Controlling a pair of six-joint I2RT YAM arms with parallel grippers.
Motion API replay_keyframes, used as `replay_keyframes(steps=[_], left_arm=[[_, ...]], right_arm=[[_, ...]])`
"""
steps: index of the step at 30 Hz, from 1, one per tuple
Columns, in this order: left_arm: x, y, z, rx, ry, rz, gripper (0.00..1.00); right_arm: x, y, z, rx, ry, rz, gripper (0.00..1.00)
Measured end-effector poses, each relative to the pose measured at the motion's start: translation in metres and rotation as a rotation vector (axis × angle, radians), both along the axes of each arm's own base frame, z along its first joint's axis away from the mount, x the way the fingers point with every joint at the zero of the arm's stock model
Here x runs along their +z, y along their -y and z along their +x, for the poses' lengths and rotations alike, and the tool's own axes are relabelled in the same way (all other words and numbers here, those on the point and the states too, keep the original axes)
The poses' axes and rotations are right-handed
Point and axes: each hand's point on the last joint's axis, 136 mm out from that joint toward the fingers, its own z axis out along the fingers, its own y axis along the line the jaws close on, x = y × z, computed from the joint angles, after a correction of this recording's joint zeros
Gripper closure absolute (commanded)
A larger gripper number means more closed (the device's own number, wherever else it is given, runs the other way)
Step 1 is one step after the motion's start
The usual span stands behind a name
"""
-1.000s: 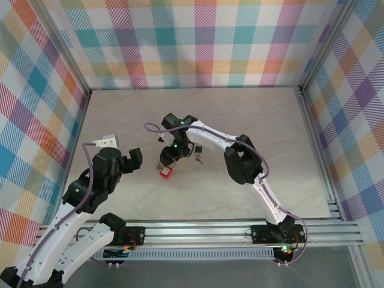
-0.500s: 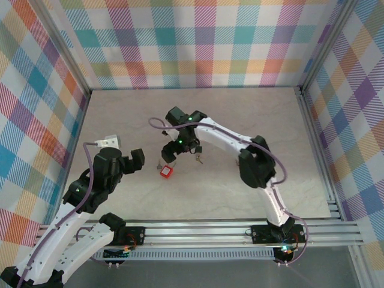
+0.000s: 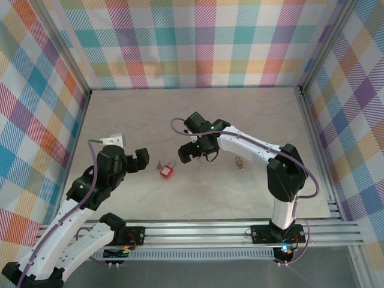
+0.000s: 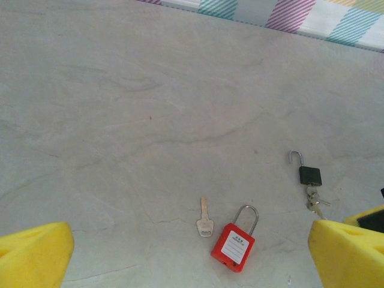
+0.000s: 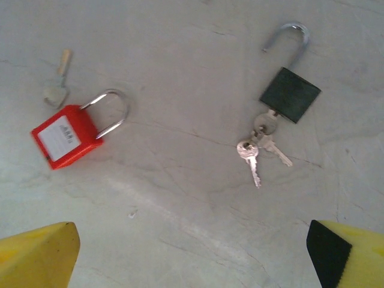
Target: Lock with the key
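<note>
Light: bright, even, diffuse, from overhead. Table (image 3: 150, 114): I read it as matte and evenly lit, marble grain crisp in both wrist views. Shadows: soft, short; one under the right arm (image 3: 246, 143), a faint one hugging the red lock (image 5: 66, 137). Focus: left fingertips (image 4: 33, 252) at the frame corners, slightly soft.

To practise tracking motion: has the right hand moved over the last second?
Yes. The right hand shifted rightward in the top view, away from the red padlock, which stayed put.
</note>
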Motion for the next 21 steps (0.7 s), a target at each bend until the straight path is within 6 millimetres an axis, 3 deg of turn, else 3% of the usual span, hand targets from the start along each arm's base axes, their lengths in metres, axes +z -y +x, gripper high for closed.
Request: replay_keyframes(steps=[13, 21], left_arm=[[-0.002, 0.002, 0.001, -0.006, -0.011, 0.001, 0.00], [-0.003, 0.002, 0.001, -0.009, -0.014, 0.005, 0.00]], right_arm=[[-0.047, 0.009, 0.019, -0.210, -0.085, -0.040, 0.37], [-0.054, 0.015, 0.037, -0.255, -0.080, -0.049, 0.46]])
